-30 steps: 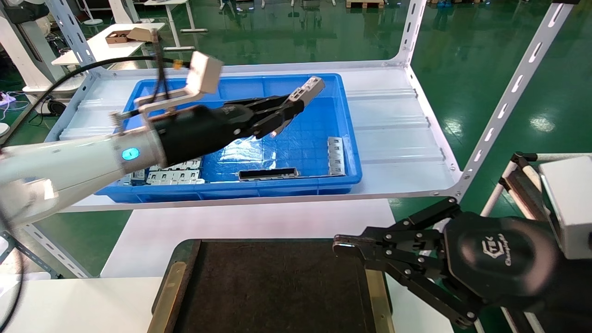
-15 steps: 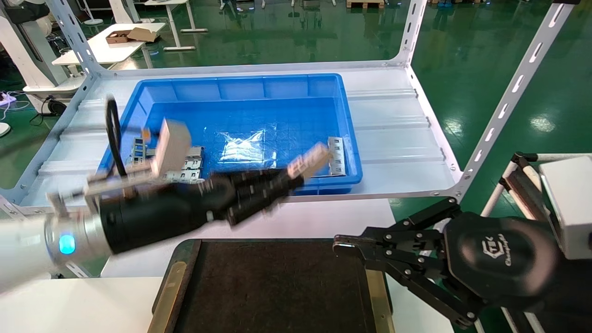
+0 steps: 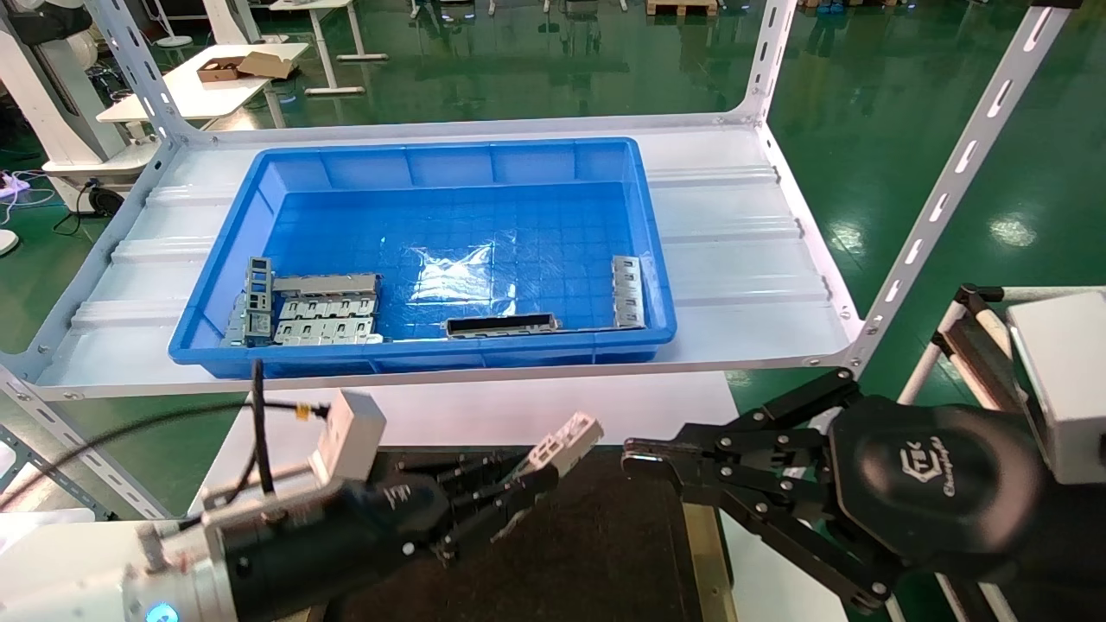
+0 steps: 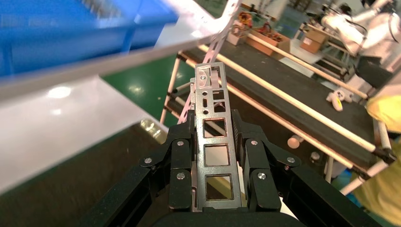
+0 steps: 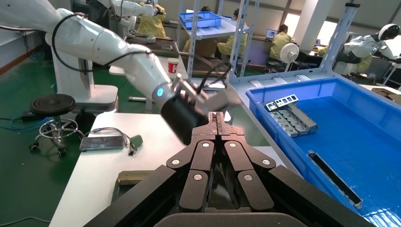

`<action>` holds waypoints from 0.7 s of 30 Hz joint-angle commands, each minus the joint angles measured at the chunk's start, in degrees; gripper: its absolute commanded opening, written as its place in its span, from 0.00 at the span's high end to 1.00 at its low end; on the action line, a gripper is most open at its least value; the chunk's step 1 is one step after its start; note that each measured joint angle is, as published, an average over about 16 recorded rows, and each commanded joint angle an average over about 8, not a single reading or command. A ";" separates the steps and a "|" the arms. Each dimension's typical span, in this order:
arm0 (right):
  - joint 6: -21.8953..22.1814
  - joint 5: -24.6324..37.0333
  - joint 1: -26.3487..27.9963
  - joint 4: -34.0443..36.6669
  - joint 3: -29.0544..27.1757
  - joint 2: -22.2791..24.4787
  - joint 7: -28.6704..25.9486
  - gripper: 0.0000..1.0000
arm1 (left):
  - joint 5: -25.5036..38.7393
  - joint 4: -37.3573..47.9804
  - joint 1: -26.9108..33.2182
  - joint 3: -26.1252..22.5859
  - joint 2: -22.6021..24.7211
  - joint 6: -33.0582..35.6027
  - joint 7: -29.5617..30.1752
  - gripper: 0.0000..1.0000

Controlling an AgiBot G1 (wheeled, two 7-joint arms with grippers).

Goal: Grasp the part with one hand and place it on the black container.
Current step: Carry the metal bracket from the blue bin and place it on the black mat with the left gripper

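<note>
My left gripper point(image 3: 518, 488) is shut on the part point(image 3: 563, 441), a slim light-grey bar with rectangular cut-outs, and holds it tilted high above the black container point(image 3: 553, 570). In the left wrist view the part point(image 4: 211, 142) stands clamped between the black fingers point(image 4: 181, 163). My right gripper point(image 3: 635, 458) is shut and empty, parked over the container's right olive-brass strip point(image 3: 704, 553); it also shows in the right wrist view point(image 5: 217, 118).
A blue bin point(image 3: 436, 168) sits on the white shelf point(image 3: 743, 250) behind the container, holding grey plates point(image 3: 324, 318), a dark-hollowed channel point(image 3: 501, 325) and another grey piece point(image 3: 628, 291). Perforated shelf posts point(image 3: 959, 173) rise at the right.
My left arm has carried the part out of the blue bin, down and toward me, to high above the black container. The right arm has not moved.
</note>
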State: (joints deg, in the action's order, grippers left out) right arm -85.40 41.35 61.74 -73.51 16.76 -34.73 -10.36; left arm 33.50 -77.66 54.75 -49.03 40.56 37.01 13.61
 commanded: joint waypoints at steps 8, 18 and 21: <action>0.01 -0.02 0.01 0.00 0.03 0.01 0.02 1.00 | -0.29 0.14 -7.47 -1.21 5.06 -12.17 -0.95 1.00; 0.03 -0.04 0.01 0.00 0.06 0.03 0.03 1.00 | 1.30 0.66 -11.74 -4.10 13.26 -32.10 -0.54 1.00; 0.03 -0.05 0.02 0.00 0.07 0.03 0.04 1.00 | 1.46 1.27 -12.03 -5.30 15.67 -37.91 -0.65 1.00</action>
State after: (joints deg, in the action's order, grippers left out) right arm -85.36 41.30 61.76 -73.51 16.84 -34.70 -10.32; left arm 34.64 -76.11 43.22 -54.64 56.19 -0.37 12.79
